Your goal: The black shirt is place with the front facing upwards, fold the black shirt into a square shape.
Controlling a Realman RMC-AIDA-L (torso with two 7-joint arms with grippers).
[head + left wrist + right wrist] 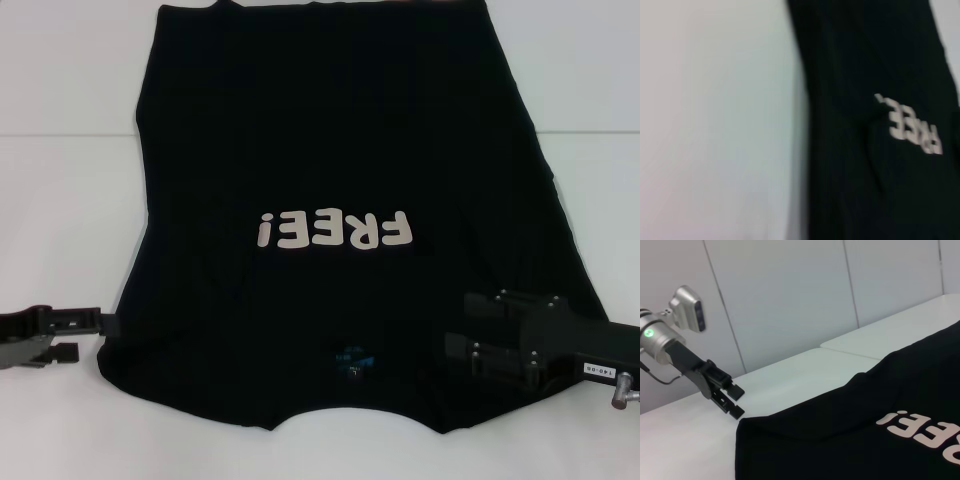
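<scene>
The black shirt (330,150) lies flat on the white table, chest up, with its collar and small blue neck label (355,357) at the near edge. Its off-white "FREE!" letters (335,230) read upside down from the head view. My left gripper (88,337) rests low on the table at the shirt's near left corner. It appears in the right wrist view as the left gripper (735,401), open, with its tips just short of the cloth edge. My right gripper (462,325) hovers over the near right shoulder area, fingers apart, holding nothing. The left wrist view shows the shirt (865,165) and bare table.
The white table (60,200) extends to both sides of the shirt, with a seam line across it. A pale panelled wall (790,300) stands behind the table on the left side.
</scene>
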